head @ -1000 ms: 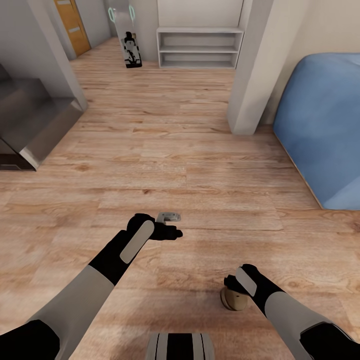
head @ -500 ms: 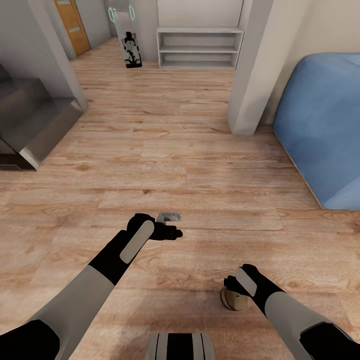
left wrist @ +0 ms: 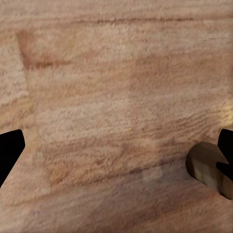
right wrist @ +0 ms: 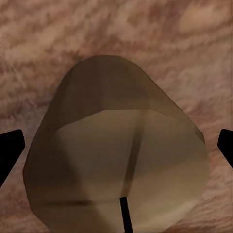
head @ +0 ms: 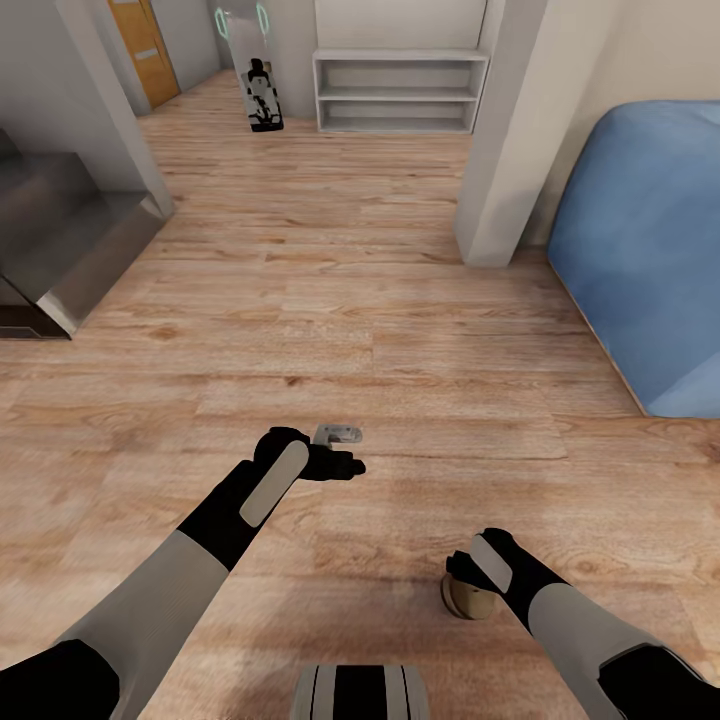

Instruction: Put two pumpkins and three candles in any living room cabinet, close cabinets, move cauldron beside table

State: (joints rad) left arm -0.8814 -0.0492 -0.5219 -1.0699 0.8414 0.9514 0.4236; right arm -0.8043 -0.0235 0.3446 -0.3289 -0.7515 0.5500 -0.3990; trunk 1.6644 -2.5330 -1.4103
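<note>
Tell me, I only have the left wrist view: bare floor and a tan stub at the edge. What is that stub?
Observer: A candle, seen from the head view held at the right claw.
Operator: Is the left claw carrying anything?
Observer: No, the left claw is above bare wood floor.
Operator: What lies ahead?
Observer: A white shelf unit stands at the far wall, with a blue beanbag on the robot's right.

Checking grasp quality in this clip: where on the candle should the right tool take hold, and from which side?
Across the candle's round side wall, mid-height, coming from above. It is a short, stubby cylinder, and the right tool sits over it with a fingertip showing on either side. Whether it is clamped cannot be told.
</note>
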